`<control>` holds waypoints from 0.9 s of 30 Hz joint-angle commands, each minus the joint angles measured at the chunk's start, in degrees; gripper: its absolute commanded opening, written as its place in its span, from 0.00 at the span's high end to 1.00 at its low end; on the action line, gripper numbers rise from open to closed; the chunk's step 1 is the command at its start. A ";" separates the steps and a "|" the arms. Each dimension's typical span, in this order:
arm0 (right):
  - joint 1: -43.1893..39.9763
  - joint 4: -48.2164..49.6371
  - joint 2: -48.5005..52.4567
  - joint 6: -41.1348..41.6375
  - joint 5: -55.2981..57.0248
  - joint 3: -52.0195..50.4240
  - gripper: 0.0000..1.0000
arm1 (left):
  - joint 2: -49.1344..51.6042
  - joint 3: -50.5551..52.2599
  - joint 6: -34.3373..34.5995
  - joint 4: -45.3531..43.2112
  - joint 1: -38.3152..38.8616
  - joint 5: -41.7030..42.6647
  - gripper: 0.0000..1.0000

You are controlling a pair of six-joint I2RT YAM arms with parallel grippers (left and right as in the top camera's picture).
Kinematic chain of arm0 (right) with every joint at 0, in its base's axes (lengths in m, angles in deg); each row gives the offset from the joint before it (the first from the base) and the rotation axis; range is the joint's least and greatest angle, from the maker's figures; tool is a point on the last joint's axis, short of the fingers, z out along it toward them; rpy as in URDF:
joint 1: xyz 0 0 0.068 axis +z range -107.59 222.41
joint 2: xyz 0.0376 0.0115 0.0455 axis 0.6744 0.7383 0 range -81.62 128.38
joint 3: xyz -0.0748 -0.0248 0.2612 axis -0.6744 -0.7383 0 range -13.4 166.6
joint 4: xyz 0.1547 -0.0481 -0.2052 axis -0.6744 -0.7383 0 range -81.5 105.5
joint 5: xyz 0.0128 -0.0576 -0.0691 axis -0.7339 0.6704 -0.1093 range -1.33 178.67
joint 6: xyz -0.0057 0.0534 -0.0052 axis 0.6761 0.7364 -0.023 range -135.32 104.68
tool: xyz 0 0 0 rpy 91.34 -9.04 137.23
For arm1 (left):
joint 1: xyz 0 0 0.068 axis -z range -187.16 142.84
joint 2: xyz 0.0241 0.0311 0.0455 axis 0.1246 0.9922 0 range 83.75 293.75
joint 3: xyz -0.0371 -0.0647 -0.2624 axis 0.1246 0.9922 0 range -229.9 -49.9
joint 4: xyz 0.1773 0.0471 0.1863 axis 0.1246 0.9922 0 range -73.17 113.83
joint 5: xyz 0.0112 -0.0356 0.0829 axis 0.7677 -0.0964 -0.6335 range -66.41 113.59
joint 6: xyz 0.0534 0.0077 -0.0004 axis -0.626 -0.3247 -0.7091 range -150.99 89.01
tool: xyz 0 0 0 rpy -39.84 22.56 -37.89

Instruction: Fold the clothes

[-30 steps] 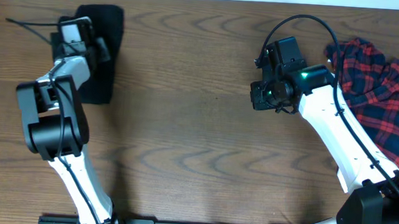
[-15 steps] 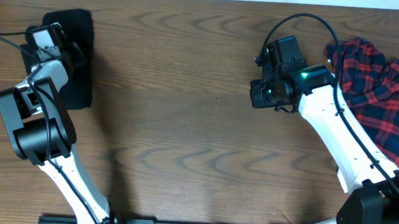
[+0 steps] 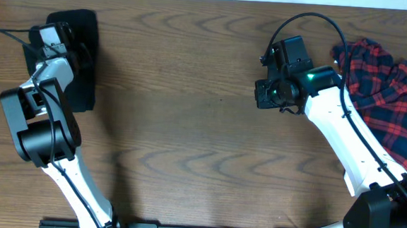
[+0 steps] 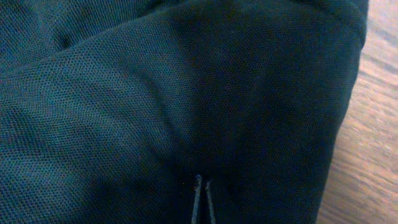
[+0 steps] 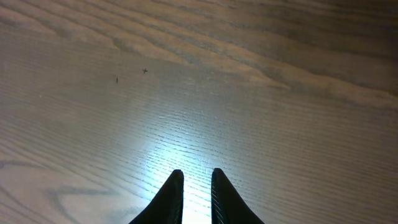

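The black shirt (image 3: pixel 81 64) lies folded into a narrow upright strip at the far left of the table. My left gripper (image 3: pixel 50 37) sits on its upper left part. In the left wrist view the dark knit of the shirt (image 4: pixel 186 81) fills the frame, and the left gripper (image 4: pixel 202 182) is shut, its thin tips pressed together in a crease of the cloth. A red-and-navy plaid garment (image 3: pixel 392 97) lies crumpled at the right edge. My right gripper (image 3: pixel 272 97) hovers left of it over bare wood; in its wrist view the right gripper (image 5: pixel 197 173) stands slightly open and holds nothing.
Brown wooden table (image 3: pixel 202 128) runs between the two arms. A strip of wood (image 4: pixel 373 124) shows right of the shirt's edge. A black cable (image 3: pixel 315 22) loops above the right arm. The arm bases stand along the near edge.
My left gripper slid left with the black shirt, which moved from near the upper middle-left to the table's far left, then eased slightly right. The right arm stayed still.
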 commanded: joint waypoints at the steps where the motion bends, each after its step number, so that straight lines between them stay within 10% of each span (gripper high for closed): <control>1: -0.42 0.02 -0.35 0.66 -0.22 0.48 0.85 | 3.30 2.82 -0.37 4.39 2.34 6.51 0.94; 16: -0.42 0.44 -0.35 0.66 -0.20 0.48 0.85 | 3.15 2.80 -0.37 9.64 2.54 8.04 0.94; 21: -0.42 0.46 -0.35 0.66 -0.26 0.48 0.76 | 0.96 2.80 -3.45 10.80 2.56 8.09 0.24; 27: -0.37 2.86 -0.35 0.70 -2.01 0.48 0.63 | -7.54 2.80 -4.17 12.55 2.67 7.91 0.01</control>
